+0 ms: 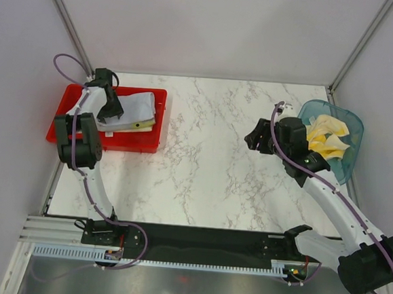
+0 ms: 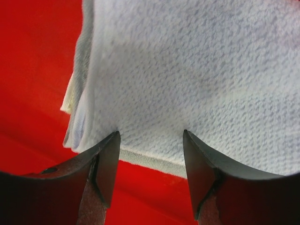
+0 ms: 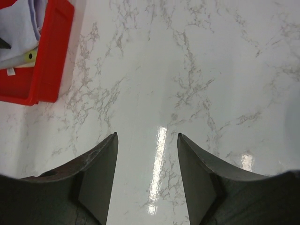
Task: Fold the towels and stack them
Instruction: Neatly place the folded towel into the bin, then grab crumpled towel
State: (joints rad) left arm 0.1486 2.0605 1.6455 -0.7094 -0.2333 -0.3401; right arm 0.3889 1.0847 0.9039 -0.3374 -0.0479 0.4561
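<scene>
- Top external: red tray (image 1: 67, 134) at the left of the table (image 1: 207, 182) holds a folded grey-white towel stack (image 1: 137, 107), with a yellow edge low in the pile.
- Teal basket (image 1: 351, 149) at the right edge holds crumpled yellow towels (image 1: 326, 140).
- Left wrist: left gripper (image 2: 150, 136) has its jaws moderately wide at the stack's near edge, gripping nothing; contact unclear.
- Right wrist: right gripper (image 3: 146, 136) has its jaws apart, empty, above bare marble near the basket.
</scene>
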